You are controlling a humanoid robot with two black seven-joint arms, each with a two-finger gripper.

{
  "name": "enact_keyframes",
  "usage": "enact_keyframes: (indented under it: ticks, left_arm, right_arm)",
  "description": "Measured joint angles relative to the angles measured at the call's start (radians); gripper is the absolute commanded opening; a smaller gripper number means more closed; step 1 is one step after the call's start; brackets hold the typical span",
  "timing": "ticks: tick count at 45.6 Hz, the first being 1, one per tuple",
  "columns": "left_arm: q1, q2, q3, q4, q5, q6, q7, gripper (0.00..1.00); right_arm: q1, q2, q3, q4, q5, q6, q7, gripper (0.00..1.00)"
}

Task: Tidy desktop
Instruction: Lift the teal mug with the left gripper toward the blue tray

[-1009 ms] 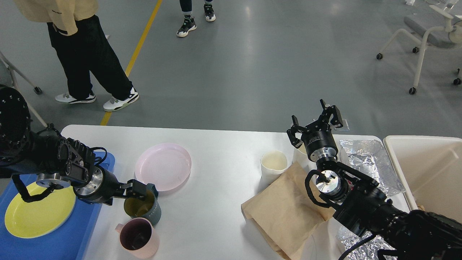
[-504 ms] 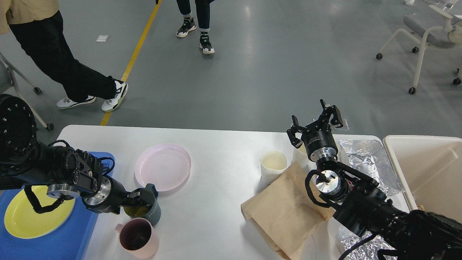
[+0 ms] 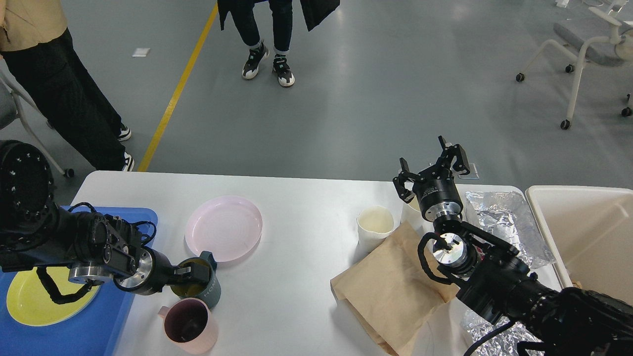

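Observation:
The white desktop (image 3: 301, 198) fills the lower part of the head view. My left gripper (image 3: 192, 273) reaches in from the left and is closed over the near rim of a dark teal mug (image 3: 205, 291) with an olive inside. A pink mug (image 3: 189, 326) stands just in front of it, and a pink plate (image 3: 223, 227) lies just behind. My right gripper (image 3: 431, 169) is held up over the far right edge of the desktop, open and empty.
A blue tray (image 3: 106, 321) at the left edge holds a yellow plate (image 3: 24, 304). A white paper cup (image 3: 375, 225), a brown paper bag (image 3: 390, 291) and crumpled foil (image 3: 504, 217) lie on the right. A cream bin (image 3: 583, 232) stands at the far right. People stand beyond the table.
My left arm has sunk lower and drawn toward the tray while its gripper stayed at the dark mug. The right arm has not moved. The people behind have walked.

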Motion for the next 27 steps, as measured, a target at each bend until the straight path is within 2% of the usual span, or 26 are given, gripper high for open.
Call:
enact_keyframes:
  ticks: [10,19,27]
  left_arm:
    - [0.008,0.003,-0.007,0.000,0.000,0.007,0.001,1.00]
    - [0.011,0.013,-0.006,0.000,0.000,0.007,0.026,1.00]
    - [0.007,0.020,0.003,0.000,0.000,0.003,0.031,1.00]
  right_arm:
    - [0.000,0.000,0.000,0.000,0.000,0.000,0.000,1.00]
    - [0.000,0.000,0.000,0.001,0.001,0.000,0.000,1.00]
    - [0.000,0.000,0.000,0.001,0.001,0.000,0.000,1.00]
